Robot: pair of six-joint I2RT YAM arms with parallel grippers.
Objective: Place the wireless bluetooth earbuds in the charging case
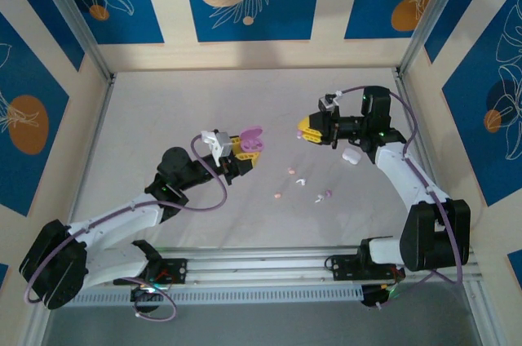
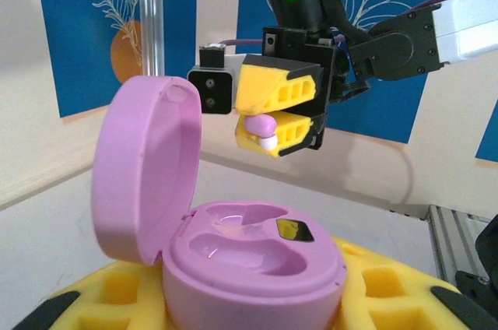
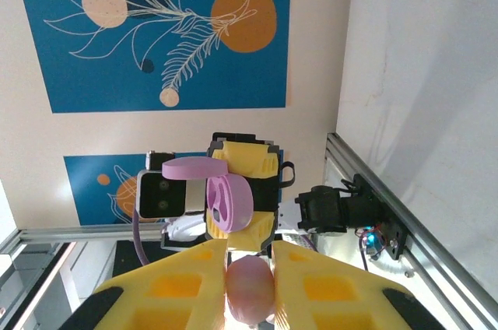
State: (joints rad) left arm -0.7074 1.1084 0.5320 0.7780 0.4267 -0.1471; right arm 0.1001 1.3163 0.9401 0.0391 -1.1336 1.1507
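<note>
Nearest, the open purple charging case [image 2: 253, 268] sits clamped in the left gripper [image 1: 241, 153], lid tipped back so its sockets face the right gripper [image 2: 268, 112], which pinches a purple earbud [image 2: 258, 124] just above, apart, seemingly ready for insertion.

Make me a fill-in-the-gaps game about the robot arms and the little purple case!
1. The left tool holds a purple case whose lid is ____.
2. The right tool pinches a purple earbud between its ____ fingers.
3. Both sockets in the case are ____.

Missing words: open; yellow; empty.
</note>
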